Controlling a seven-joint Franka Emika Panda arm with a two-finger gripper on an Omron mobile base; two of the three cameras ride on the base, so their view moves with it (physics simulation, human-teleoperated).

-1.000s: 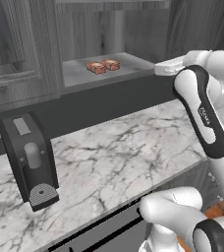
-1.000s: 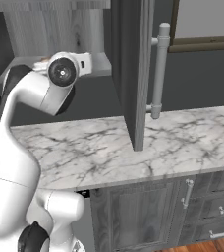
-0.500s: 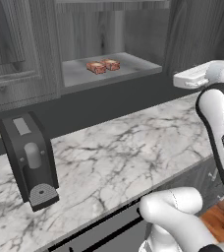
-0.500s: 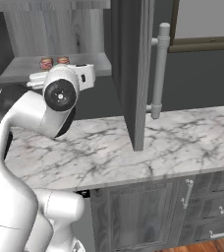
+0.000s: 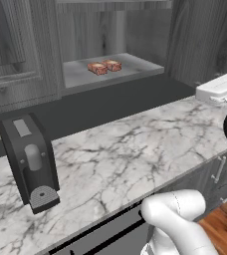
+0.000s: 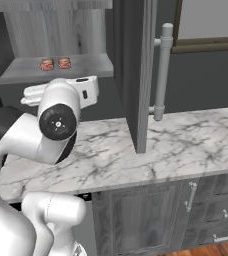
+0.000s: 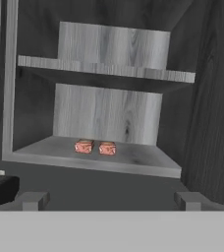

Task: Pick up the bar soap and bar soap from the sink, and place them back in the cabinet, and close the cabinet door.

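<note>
Gripper (image 7: 111, 201) fingertips (image 7: 31, 200) are standing wide apart at the bottom of the hand view with nothing between them, so the hand is released. Beyond them the open cabinet (image 7: 109, 115) is facing the camera, and the two soaps (image 7: 84, 146) (image 7: 107, 147) are lying side by side, just beside each other, on its lower shelf (image 7: 138, 157) near the middle. A second shelf is running across above them. The dark inner face of the door (image 7: 214, 103) is standing along the right side.

From the left base view, the white hand is reaching in at the right edge, level with the counter's far side; its fingers cannot be made out here. Both soaps (image 5: 97, 68) (image 5: 112, 65) are sitting on the grey shelf (image 5: 135, 67), well apart from the hand. The door (image 5: 205, 40) is hanging open at the upper right. A black coffee machine (image 5: 28, 162) is standing on the marble counter (image 5: 130, 149) at the left.

From the right base view, the arm is bending up across the left half, with the white hand pointing away from the camera, in front of the shelf. The soaps (image 6: 47, 64) (image 6: 64, 63) are resting on the shelf (image 6: 93, 62) above and behind it. The door (image 6: 138, 70) is jutting out edge-on toward the camera, its silver handle (image 6: 162, 72) showing on its right side, above the counter (image 6: 186, 145).
</note>
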